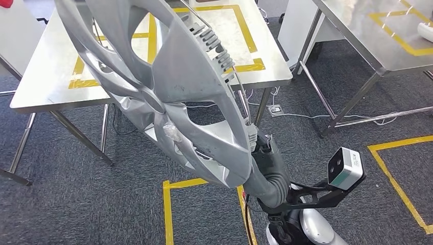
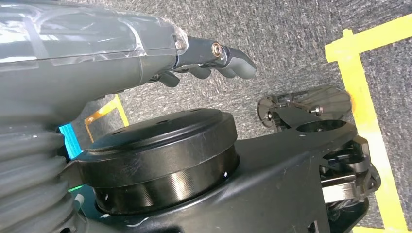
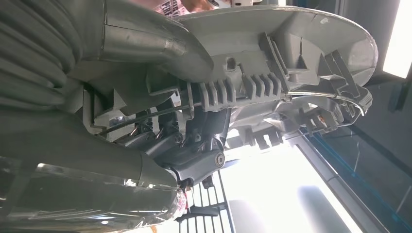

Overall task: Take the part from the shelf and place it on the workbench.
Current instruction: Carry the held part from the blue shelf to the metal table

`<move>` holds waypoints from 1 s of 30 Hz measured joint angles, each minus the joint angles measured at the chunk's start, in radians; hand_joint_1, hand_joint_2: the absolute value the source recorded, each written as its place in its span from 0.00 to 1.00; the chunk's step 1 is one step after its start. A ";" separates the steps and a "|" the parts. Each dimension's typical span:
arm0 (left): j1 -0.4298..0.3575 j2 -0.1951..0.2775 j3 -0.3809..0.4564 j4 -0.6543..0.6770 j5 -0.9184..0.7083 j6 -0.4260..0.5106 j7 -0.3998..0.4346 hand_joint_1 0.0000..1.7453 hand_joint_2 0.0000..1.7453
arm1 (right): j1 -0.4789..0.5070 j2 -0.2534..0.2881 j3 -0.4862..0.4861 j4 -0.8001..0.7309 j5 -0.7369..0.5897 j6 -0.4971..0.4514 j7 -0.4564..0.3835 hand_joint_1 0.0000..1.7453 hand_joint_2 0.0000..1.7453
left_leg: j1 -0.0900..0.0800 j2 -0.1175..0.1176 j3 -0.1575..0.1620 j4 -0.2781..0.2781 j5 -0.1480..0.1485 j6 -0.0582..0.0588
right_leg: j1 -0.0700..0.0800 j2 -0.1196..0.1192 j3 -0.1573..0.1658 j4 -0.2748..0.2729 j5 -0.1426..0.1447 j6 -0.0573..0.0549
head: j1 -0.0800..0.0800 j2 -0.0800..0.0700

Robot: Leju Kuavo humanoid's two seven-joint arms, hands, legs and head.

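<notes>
Wheel cover (image 1: 168, 87), a large silver spoked disc, is being carried in the air on edge and tilted, well above the carpeted floor (image 1: 76, 204) and not yet on any surface; the right robot hand (image 1: 263, 148) is gripping it at its lower rim, and the right wrist view is showing dark fingers (image 3: 194, 160) closing in behind the ribbed clips and wire ring on the cover's back side; the left robot hand (image 2: 214, 60) is hanging low over the carpet, holding nothing, with its fingers curling loosely but apart. The steel bench (image 1: 56, 94) marked with yellow tape is lying ahead and beyond the cover, with a second bench (image 1: 367, 46) off to the right; judging from this, the part is already off the shelf and the carrying step is under way. To do it well, the robot is needing to keep the grip firm at the rim, since a wide disc held from one edge is likely to swing or twist; approaching the bench squarely, lowering the cover until it is lying flat inside the taped outline, and only then easing the fingers off seems the safest course, as letting go while tilted is risking a slide off the edge.
</notes>
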 joint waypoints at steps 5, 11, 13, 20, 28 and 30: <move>0.000 0.000 0.000 0.000 0.002 0.000 0.006 0.00 1.00 | 0.000 0.000 0.000 0.000 0.000 0.002 0.000 1.00 1.00 | 0.000 0.000 0.000 -0.001 0.000 0.000 | 0.000 0.000 0.003 -0.004 0.000 0.000 | 0.001 0.000; 0.000 0.000 0.000 0.000 0.007 -0.004 0.010 0.00 1.00 | 0.000 0.000 0.000 0.000 -0.001 0.003 0.000 1.00 1.00 | -0.001 0.000 0.001 -0.001 0.000 0.001 | -0.001 0.000 0.005 -0.007 0.001 0.001 | 0.002 0.000; 0.000 0.000 0.000 0.000 0.008 -0.004 0.010 0.00 1.00 | 0.001 0.000 0.000 0.000 -0.002 0.003 0.000 1.00 1.00 | -0.001 0.000 0.001 -0.001 -0.001 0.001 | -0.002 0.000 0.005 -0.007 0.001 0.002 | 0.002 0.000; 0.000 0.000 0.000 0.000 0.010 -0.005 0.016 0.00 1.00 | 0.001 0.000 0.000 0.000 -0.002 0.003 0.000 1.00 1.00 | -0.002 0.000 0.001 0.000 -0.001 0.001 | -0.003 0.000 0.006 -0.007 0.001 0.002 | 0.002 0.000; 0.000 0.000 0.000 0.000 0.010 -0.006 0.029 0.00 1.00 | 0.001 0.000 0.000 0.000 -0.002 0.003 0.000 1.00 1.00 | -0.002 0.000 0.001 0.000 -0.001 0.002 | -0.003 0.000 0.006 -0.007 0.001 0.002 | 0.001 0.000; 0.000 0.000 0.000 0.000 0.010 -0.006 0.029 0.00 1.00 | 0.001 0.000 0.000 0.000 -0.002 0.003 0.000 1.00 1.00 | -0.002 0.000 0.001 -0.001 -0.001 0.002 | -0.003 0.000 0.006 -0.007 0.001 0.002 | 0.001 0.000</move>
